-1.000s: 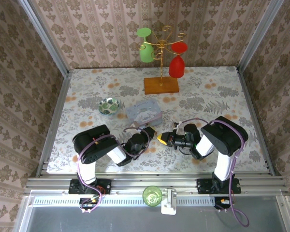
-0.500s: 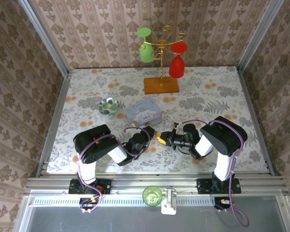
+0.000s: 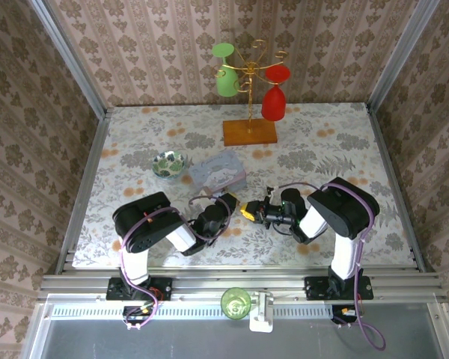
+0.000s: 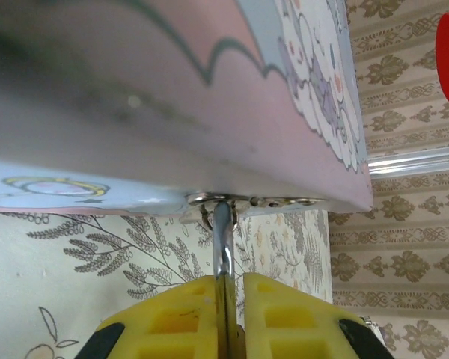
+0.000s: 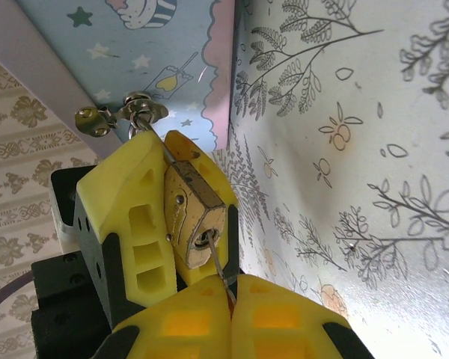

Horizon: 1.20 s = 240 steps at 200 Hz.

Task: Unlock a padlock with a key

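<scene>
Clamping boxy brass padlock (image 5: 198, 217), left hand (image 4: 226, 314); slim key (image 5: 218, 268).

We log this as a robot lab test cell dressed like a home. Wallpaper panels (image 3: 172, 67) close the left, far and right sides, held in bare aluminium posts (image 3: 67, 56). The left arm (image 3: 146, 228) and right arm (image 3: 344, 217) are bolted to an aluminium rail (image 3: 239, 284) at the near edge of a floral-cloth table (image 3: 322, 142). Household props: glass rack (image 3: 249, 97) far, small bowl (image 3: 169, 163) left.
</scene>
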### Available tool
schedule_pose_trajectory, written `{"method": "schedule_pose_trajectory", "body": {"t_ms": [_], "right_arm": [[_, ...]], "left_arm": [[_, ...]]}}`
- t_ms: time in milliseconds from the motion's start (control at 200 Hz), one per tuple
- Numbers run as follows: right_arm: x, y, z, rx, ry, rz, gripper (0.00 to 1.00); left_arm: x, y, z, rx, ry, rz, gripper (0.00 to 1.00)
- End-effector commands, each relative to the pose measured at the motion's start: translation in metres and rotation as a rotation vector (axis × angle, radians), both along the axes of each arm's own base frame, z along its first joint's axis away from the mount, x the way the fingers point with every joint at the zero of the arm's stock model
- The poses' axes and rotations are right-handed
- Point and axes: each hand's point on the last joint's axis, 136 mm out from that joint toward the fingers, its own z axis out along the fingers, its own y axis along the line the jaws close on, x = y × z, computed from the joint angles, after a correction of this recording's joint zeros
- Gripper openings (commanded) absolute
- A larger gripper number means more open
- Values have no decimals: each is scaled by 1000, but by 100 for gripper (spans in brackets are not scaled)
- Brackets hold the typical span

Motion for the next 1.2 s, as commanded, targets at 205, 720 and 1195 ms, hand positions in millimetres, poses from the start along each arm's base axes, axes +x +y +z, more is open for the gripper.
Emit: {"method": "schedule_pose_trajectory", "body": {"t_ms": [205, 720, 1195], "right_arm": [[25, 22, 57, 101, -184, 32, 0], [20, 5, 36, 107, -113, 167, 0], [27, -29, 7, 50, -29, 147, 0]], "left_arm": [[-26, -49, 50, -234, 8, -205, 0], [-32, -50, 55, -239, 9, -265, 0], [-37, -53, 56, -247, 12, -286, 0]]}}
